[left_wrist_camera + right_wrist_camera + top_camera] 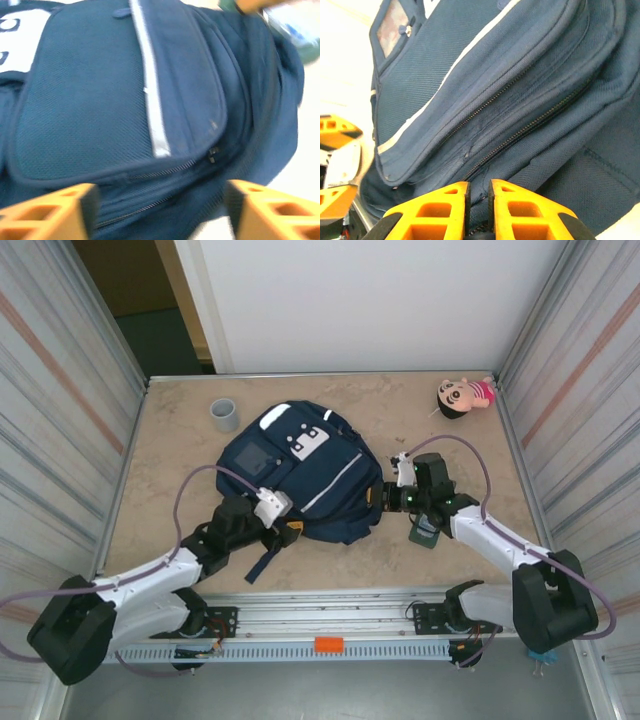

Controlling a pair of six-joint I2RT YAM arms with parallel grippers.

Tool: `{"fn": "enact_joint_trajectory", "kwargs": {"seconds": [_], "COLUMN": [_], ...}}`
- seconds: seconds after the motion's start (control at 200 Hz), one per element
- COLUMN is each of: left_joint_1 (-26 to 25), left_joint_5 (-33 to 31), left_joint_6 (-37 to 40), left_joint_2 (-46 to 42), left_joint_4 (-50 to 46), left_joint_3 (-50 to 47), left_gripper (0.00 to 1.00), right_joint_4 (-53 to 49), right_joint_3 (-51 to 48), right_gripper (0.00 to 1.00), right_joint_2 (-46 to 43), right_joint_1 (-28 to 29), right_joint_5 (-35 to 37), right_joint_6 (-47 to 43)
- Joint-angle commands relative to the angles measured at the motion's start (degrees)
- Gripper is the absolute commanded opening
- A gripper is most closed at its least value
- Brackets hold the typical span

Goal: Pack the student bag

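Now the student bag [300, 465] lies flat, front side up, in the middle of the worktop [180, 440]. Its long way runs from far to near. It looks zipped up all round, so I think the packing has not really begun.

The left claw [285, 530] sits at the bag's near left corner. Its orange fingers [50, 215] stand wide apart and hold nothing. The bag is right in front of it, toward the far right. A small zip tab [213, 152] hangs at the edge of the front pocket, just past the open claw.

The right claw [383, 498] is pushed up against the bag's near right side, so the bag lies to its left. Its two fingers [455, 210] are closed, almost touching. I cannot tell if a bit of cloth or a zip tab is pinched between them. The long zips [520, 132] run across just in front of it.

Both claws are about as close to the bag as each other. I think the next move turns on that little tab, which lies a touch to the right of the open claw's middle.

A grey cup [223, 414] and a doll [465, 397] wait at the far side, only the doll well apart from the bag.
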Motion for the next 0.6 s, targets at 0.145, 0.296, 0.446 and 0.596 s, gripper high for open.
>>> {"fn": "enact_joint_trajectory", "kwargs": {"seconds": [0.145, 0.296, 0.446, 0.596], "left_joint_1": [4.4, 5.2, 10.6, 16.7], "left_joint_5": [-11.9, -11.8, -7.9, -2.2], "left_joint_6": [-42.6, -46.6, -48.8, -48.6], "left_joint_2": [-7.2, -3.1, 5.8, 19.7], "left_joint_4": [-18.2, -13.1, -4.5, 5.3], "left_joint_3": [2.5, -0.2, 0.2, 5.8], "left_gripper": [0.89, 0.89, 0.89, 0.88], "right_joint_4": [0.2, 0.1, 1.2, 5.3], "right_joint_3": [-1.0, -1.4, -1.9, -1.9], "right_gripper": [0.00, 0.00, 0.00, 0.00], "right_joint_2": [-2.9, -2.9, -3.1, -1.7], "right_joint_1": [7.5, 13.3, 18.9, 25.2], "right_joint_5": [8.4, 13.2, 17.7, 20.9], "right_joint_6": [5.4, 7.8, 11.6, 14.5]}}
